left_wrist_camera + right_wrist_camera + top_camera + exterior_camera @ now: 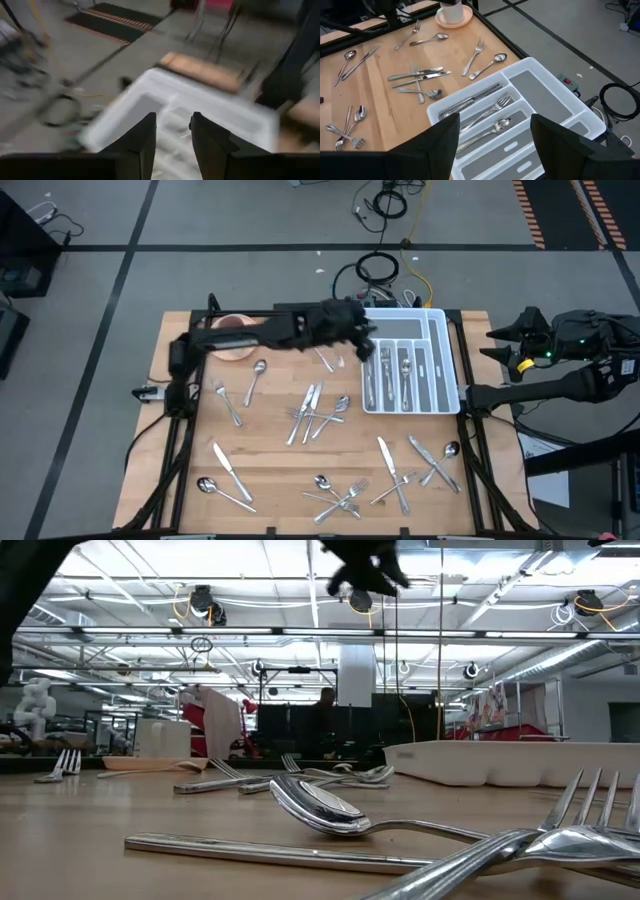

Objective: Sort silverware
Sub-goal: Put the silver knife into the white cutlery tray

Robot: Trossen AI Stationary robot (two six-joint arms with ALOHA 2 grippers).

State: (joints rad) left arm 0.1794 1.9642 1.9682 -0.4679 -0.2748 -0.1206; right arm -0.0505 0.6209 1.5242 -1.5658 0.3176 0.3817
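Left gripper (366,346) above tray (449,350), at its left edge; jaws part-open, nothing between. Right gripper (495,137) off table beside tray, jaws wide, empty. Silverware (316,412) mostly scattered on table (180,470); a few pieces in tray. Risk: crossed forks and knives near front edge snag, so one grab lifts two.
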